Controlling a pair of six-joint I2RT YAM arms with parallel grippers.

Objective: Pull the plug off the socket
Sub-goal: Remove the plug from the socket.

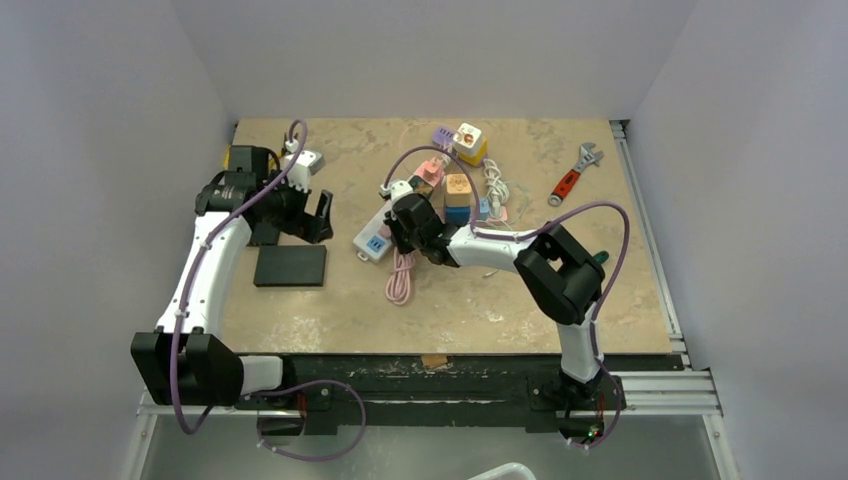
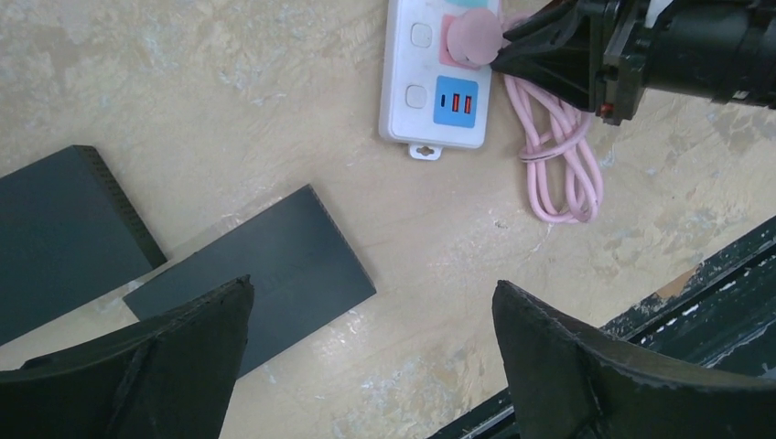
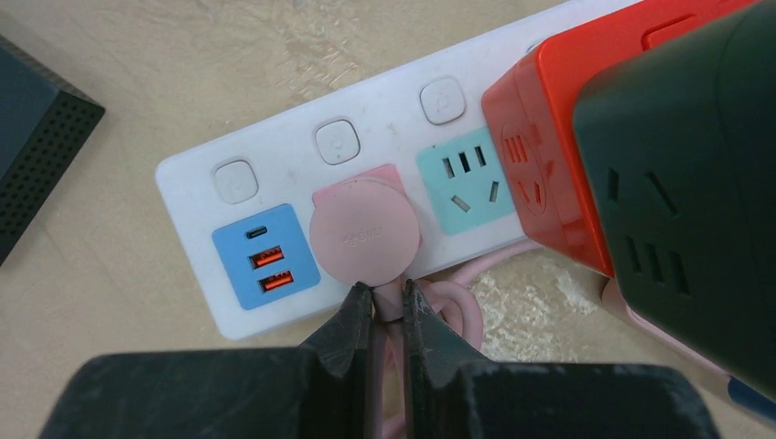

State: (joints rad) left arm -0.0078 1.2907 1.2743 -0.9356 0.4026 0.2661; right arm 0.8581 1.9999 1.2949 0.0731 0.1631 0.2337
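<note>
A round pink plug (image 3: 365,233) sits in a white power strip (image 3: 274,155) beside its blue USB panel (image 3: 264,255). My right gripper (image 3: 386,297) is shut on the plug's pink cord neck, right under the plug. The same gripper (image 2: 499,57) meets the plug (image 2: 473,37) in the left wrist view. From above, the right gripper (image 1: 397,222) is at the strip (image 1: 372,240), and the pink cord (image 1: 401,275) is coiled on the table. My left gripper (image 2: 371,315) is open and empty, above bare table left of the strip; it also shows from above (image 1: 318,215).
A red cube adapter (image 3: 549,155) and a dark green one (image 3: 686,183) sit on the strip to the right of the plug. Flat black boxes (image 2: 265,274) lie below my left gripper. Coloured adapters (image 1: 458,165) and a red-handled wrench (image 1: 573,175) lie further back.
</note>
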